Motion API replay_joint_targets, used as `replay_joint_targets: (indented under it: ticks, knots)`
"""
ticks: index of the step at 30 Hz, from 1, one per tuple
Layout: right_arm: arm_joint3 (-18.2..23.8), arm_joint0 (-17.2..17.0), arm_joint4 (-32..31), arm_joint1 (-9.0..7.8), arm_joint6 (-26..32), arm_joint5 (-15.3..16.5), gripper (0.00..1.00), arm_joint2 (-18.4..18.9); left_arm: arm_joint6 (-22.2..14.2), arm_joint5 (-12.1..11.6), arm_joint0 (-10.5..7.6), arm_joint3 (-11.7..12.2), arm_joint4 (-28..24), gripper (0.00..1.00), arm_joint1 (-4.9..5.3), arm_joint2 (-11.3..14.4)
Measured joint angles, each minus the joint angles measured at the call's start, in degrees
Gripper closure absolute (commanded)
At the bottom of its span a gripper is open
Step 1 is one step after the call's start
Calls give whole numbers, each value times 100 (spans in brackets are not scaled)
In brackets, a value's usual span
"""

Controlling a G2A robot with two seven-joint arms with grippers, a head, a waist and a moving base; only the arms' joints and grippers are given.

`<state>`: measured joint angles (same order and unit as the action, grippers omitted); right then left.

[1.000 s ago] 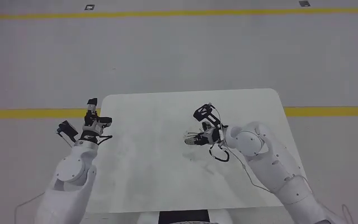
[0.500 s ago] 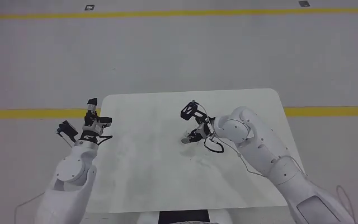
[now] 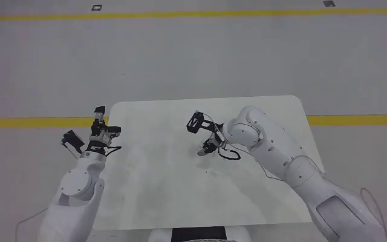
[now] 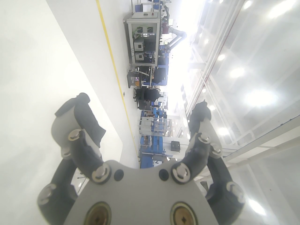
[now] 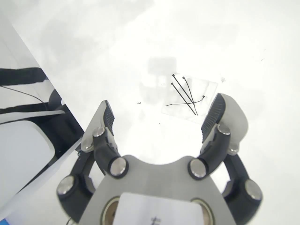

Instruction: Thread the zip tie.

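Note:
Several thin black zip ties (image 5: 186,93) lie crossed in a loose pile on a clear plastic sheet (image 5: 206,87) on the white table (image 5: 211,24). My right gripper (image 5: 161,105) hovers above the table, open and holding nothing. The ties lie just past its tips, nearer one ribbed finger (image 5: 214,111). From above, the right gripper (image 3: 204,149) hangs over the middle of the table (image 3: 266,181). My left gripper (image 3: 87,126) stays at the table's left edge; in its own wrist view the left gripper (image 4: 140,107) is open and holds nothing.
The table edge (image 4: 77,54) runs beside the left gripper, with the floor's yellow line (image 4: 110,45) beyond it. Another yellow line (image 3: 347,120) crosses the floor at the table's far side. A few tiny dark specks (image 5: 138,103) dot the tabletop.
My right arm has swung left and a little farther out over the table's middle, its elbow rising. The left arm has not moved.

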<state>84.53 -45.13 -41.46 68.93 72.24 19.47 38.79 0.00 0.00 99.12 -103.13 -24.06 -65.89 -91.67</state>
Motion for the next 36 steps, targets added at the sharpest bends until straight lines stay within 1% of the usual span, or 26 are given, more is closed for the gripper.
replay_joint_targets:
  ticks: [2, 6, 8, 9, 11, 23, 26, 27, 29, 36]
  knots:
    - [-207, 305, 104, 64, 58, 0, 0, -305, 0, 0, 0, 0, 0, 0, 0, 0]
    - [-793, 968, 361, 238, 33, 0, 0, -1036, 0, 0, 0, 0, 0, 0, 0, 0]
    - [-1099, 1211, 444, 326, 17, 1, 0, -1350, 0, 0, 0, 0, 0, 0, 0, 0]
    - [-1264, 1347, 484, 389, 26, 1, 0, -1570, 0, 0, 0, 0, 0, 0, 0, 0]
    - [-1362, 1448, 564, 440, 16, 1, 0, -1777, 0, 0, 0, 0, 0, 0, 0, 0]
    - [-1353, 1440, 566, 437, 13, 1, 0, -1759, 0, 0, 0, 0, 0, 0, 0, 0]
    - [-1412, 1426, 737, 457, 260, 1, 0, -1918, 0, 0, 0, 0, 0, 0, 0, 0]
    - [-1392, 1496, 848, 474, 446, 1, 0, -2027, 0, 0, 0, 0, 0, 0, 0, 0]
    - [-1378, 1601, 995, 490, 602, 1, 0, -2160, 0, 0, 0, 0, 0, 0, 0, 0]
    - [-1386, 1618, 1018, 490, 602, 1, 0, -2174, 0, 0, 0, 0, 0, 0, 0, 0]
